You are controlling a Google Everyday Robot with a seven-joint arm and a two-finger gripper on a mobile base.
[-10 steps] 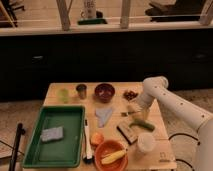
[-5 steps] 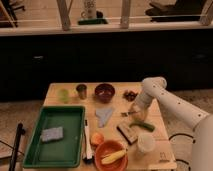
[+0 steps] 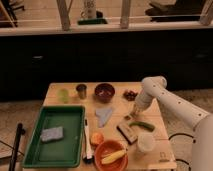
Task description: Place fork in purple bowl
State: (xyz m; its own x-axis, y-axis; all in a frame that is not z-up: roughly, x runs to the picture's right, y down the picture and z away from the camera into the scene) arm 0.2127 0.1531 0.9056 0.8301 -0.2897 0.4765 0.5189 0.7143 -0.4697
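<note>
The gripper (image 3: pixel 132 115) sits low at the three o'clock side of the worktop (image 3: pixel 60 90), jaws closed, apparently pinching the fork (image 3: pixel 128 118) for lifting. The purple bowl (image 3: pixel 104 92) stands at its ten o'clock, well apart, open side up to receive it.

We count one purple bowl (image 3: pixel 104 92), one orange bowl (image 3: pixel 111 152), one tray (image 3: pixel 65 120), one end effector (image 3: pixel 131 116) over the tabletop (image 3: pixel 119 104).

The tool (image 3: pixel 131 115) is closed, down at the wooden surface (image 3: pixel 120 104), just beside a green vegetable (image 3: pixel 142 125). The purple bowl (image 3: pixel 104 92) sits behind it. 1 green tray (image 3: pixel 75 112) holds a grey sponge (image 3: pixel 52 133).
</note>
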